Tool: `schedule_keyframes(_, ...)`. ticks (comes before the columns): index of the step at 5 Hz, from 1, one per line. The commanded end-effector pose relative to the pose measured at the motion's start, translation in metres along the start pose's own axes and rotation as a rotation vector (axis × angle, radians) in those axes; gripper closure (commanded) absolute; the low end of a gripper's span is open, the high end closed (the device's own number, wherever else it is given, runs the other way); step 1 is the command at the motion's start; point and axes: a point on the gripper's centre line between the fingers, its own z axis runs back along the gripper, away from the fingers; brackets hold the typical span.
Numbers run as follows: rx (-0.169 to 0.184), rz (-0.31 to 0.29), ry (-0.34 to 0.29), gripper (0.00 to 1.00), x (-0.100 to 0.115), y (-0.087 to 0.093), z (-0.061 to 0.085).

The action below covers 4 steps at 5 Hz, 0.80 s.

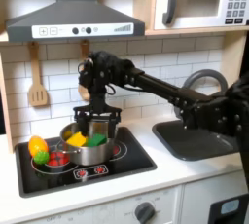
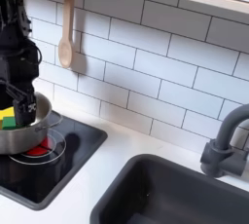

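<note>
First exterior view: gripper [image 1: 94, 127] lowered into the steel pot [image 1: 88, 148] on the black stovetop [image 1: 117, 165], fingers spread apart, straddling the green piece inside, with the yellow piece [image 1: 78, 138] mostly outside the left finger. Yellow-orange toy [image 1: 38, 149] sits just left of the pot; wooden spatula [image 1: 37, 76] hangs on the far wall.

Second exterior view: gripper [image 2: 19, 93] at the far left over the pot [image 2: 23, 133], fingers apart. Wooden spoon [image 2: 65, 23] on the tiles; sink [image 2: 180, 197] near right.

Silver pot [image 1: 86, 145], yellow and green blocks [image 1: 86, 139], black gripper [image 1: 95, 124]
</note>
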Motion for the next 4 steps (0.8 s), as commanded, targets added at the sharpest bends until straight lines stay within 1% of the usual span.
schedule_keyframes(1,0.003,-0.048,-0.012,0.00,-0.001,0.004,-0.004)
schedule_keyframes(2,0.008,-0.077,-0.019,0.00,-0.001,0.004,-0.004)
schedule_keyframes(4,-0.009,-0.093,-0.010,0.00,-0.004,0.003,-0.015)
